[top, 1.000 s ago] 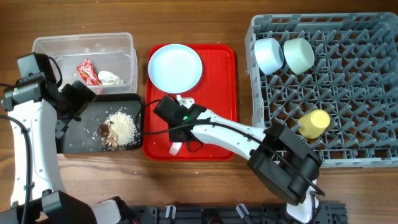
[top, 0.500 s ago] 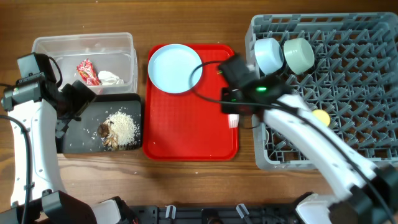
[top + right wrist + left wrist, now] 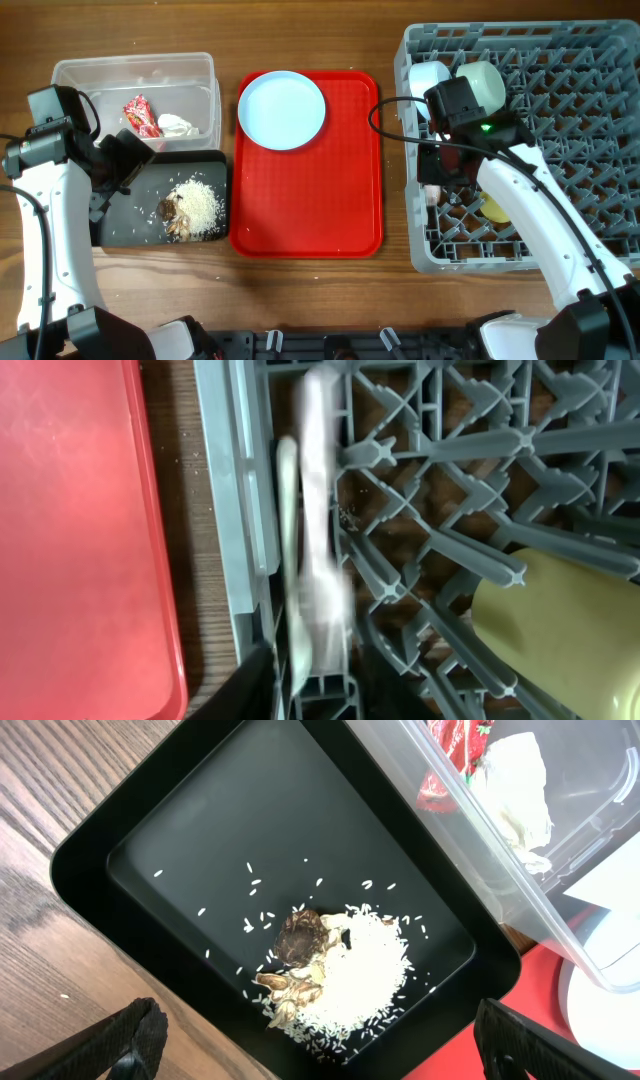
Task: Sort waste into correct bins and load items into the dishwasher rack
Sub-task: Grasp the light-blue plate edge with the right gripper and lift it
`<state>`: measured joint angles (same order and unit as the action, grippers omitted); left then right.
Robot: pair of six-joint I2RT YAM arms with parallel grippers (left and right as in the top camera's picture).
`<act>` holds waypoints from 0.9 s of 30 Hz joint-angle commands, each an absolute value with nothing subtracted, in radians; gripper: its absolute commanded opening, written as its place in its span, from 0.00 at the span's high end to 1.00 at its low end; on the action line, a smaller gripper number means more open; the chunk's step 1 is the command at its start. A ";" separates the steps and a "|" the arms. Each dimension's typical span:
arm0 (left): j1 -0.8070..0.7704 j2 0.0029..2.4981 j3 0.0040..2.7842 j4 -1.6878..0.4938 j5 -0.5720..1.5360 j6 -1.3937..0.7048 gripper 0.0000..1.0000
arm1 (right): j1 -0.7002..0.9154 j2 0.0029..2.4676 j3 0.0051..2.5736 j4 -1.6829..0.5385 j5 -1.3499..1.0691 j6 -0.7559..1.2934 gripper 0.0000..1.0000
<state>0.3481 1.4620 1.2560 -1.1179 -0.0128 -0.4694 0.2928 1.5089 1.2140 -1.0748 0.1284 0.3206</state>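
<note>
My right gripper (image 3: 432,188) is opening to let go of the white plastic cutlery (image 3: 318,550), which looks like one blurred piece beside a pale spoon, and holds it over the left edge of the grey dishwasher rack (image 3: 560,120). The yellow cup (image 3: 560,620) lies in the rack beside it. The pale blue bowl (image 3: 425,78) and pale green bowl (image 3: 488,82) sit at the rack's far left, partly hidden by my arm. The pale blue plate (image 3: 282,110) lies on the red tray (image 3: 320,210). My left gripper (image 3: 330,1060) is open above the black tray (image 3: 180,850) holding rice with brown bits (image 3: 350,970).
The clear tub (image 3: 70,75) behind the black tray holds the red wrapper (image 3: 140,115) and the white tissue (image 3: 177,125). The red tray lies between the bins and the rack. Wooden tabletop (image 3: 300,290) shows along the front.
My right gripper lifted the white cutlery off the red tray and carried it right, to over the rack's left edge. The left arm has not moved.
</note>
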 commanded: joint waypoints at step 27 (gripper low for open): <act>0.351 1.449 1.262 -1.115 -0.007 -0.480 0.00 | 0.571 2.067 1.288 -0.069 0.008 0.541 0.34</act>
